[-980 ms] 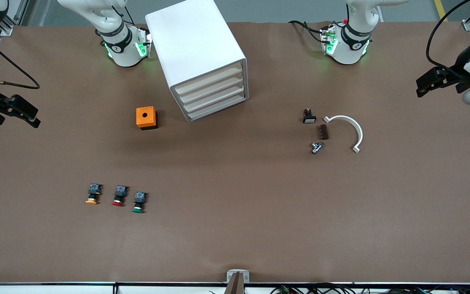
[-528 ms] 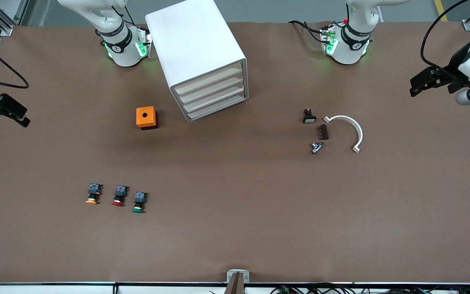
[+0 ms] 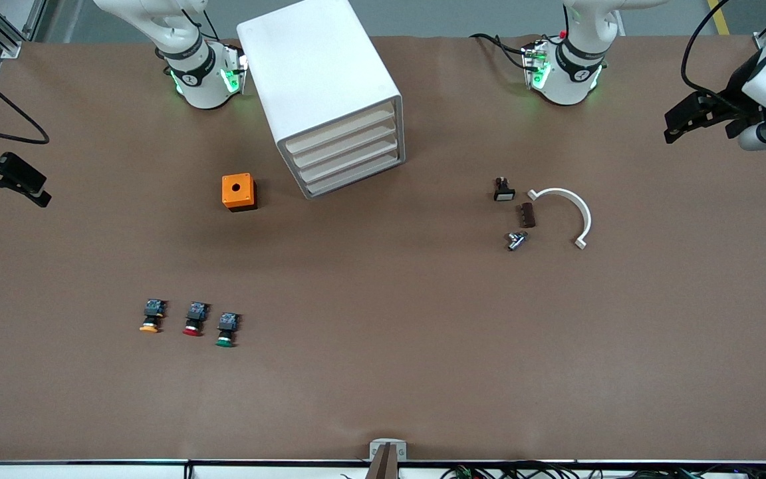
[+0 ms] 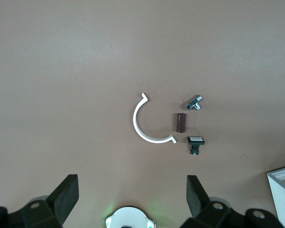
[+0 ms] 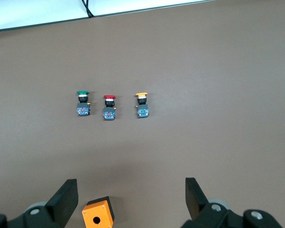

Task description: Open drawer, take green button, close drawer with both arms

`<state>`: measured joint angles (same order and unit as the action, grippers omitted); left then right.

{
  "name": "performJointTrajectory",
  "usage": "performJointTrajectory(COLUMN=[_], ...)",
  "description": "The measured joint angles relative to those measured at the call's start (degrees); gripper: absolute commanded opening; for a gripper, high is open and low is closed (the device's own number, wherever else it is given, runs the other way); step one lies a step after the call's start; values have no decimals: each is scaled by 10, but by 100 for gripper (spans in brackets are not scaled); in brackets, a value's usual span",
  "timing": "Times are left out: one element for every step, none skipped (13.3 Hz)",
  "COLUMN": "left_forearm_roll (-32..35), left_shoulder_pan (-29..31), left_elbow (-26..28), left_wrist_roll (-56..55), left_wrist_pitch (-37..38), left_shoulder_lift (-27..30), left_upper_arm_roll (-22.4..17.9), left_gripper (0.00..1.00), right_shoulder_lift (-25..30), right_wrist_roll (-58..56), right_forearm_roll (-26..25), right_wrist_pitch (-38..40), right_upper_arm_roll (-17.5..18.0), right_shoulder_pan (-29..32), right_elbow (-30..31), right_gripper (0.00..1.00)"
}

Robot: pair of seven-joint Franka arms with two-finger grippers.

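The white cabinet [image 3: 330, 100] stands between the two arm bases, and its four cream drawer fronts [image 3: 346, 150] are all shut. The green-capped button [image 3: 225, 330] lies on the table near the front camera, beside a red-capped button [image 3: 193, 320] and an orange-capped button [image 3: 151, 316]. In the right wrist view the green button [image 5: 82, 104] lies well ahead of the open, empty right gripper [image 5: 130, 194]. That right gripper [image 3: 34, 189] hangs over the table's edge at the right arm's end. The left gripper [image 3: 675, 128] hangs over the left arm's end and is open and empty [image 4: 131, 194].
An orange box [image 3: 239, 191] with a round hole sits beside the cabinet toward the right arm's end. Toward the left arm's end lie a white arc [image 3: 572, 213], a brown piece [image 3: 526, 215], a metal fitting [image 3: 516, 240] and a small black switch [image 3: 503, 190].
The right gripper has drifted a little toward the right arm's end of the table. The left gripper has shifted slightly toward the middle and the bases. Nothing on the table has moved.
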<state>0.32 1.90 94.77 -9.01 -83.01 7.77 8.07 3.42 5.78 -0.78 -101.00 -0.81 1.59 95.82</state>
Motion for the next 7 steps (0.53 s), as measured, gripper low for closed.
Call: performJointTrajectory(left_forearm_roll=[0, 0, 0, 0, 0, 0, 0], left_shoulder_pan=[0, 0, 0, 0, 0, 0, 0], left_elbow=[8, 14, 16, 16, 16, 16, 15], left_wrist_roll=[0, 0, 0, 0, 0, 0, 0], left_wrist_pitch=[-5, -9, -11, -13, -15, -17, -18], left_shoulder_lift=[7, 13, 15, 16, 15, 15, 15], left_upper_arm_roll=[0, 0, 0, 0, 0, -1, -1], left_gripper=[100, 100, 100, 100, 100, 100, 100], right_shoulder_lift=[0, 0, 0, 0, 0, 0, 0], right_wrist_roll=[0, 0, 0, 0, 0, 0, 0], right_forearm_roll=[0, 0, 0, 0, 0, 0, 0], right_wrist_pitch=[0, 0, 0, 0, 0, 0, 0], right_upper_arm_roll=[1, 1, 2, 3, 4, 4, 4], right_shoulder_pan=[0, 0, -1, -2, -3, -3, -3], right_elbow=[0, 0, 0, 0, 0, 0, 0], right_gripper=[100, 100, 100, 100, 100, 100, 100])
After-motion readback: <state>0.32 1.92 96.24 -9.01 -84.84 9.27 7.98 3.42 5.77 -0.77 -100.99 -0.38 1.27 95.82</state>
